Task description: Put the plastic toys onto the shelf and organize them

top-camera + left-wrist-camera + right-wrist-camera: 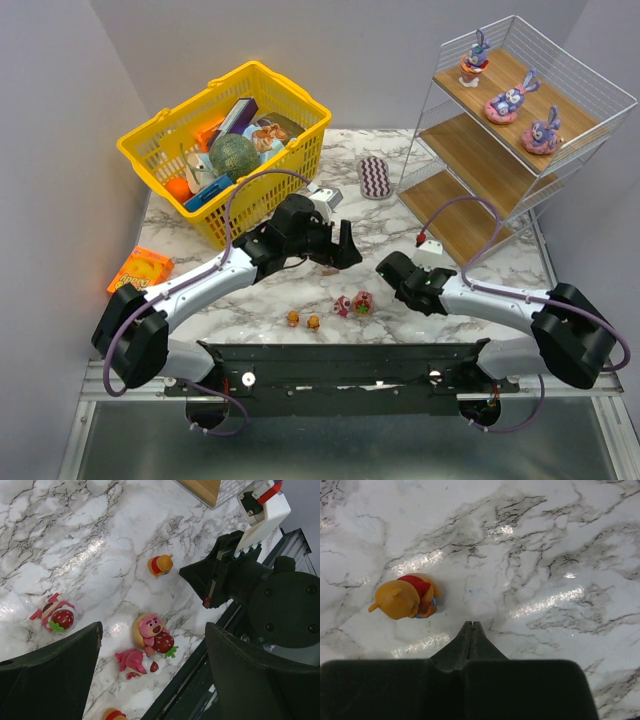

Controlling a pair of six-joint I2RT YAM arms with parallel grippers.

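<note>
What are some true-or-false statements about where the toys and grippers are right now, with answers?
1. All three purple bunnies are on the top board of the shelf. True.
2. The right gripper is shut on an orange bear. False: it is shut on nothing, and the bear sits on the marble table beside the fingertips.
3. The left gripper is open. True.
4. The pink strawberry figurines lie in the yellow basket. False: they lie on the marble table.
</note>
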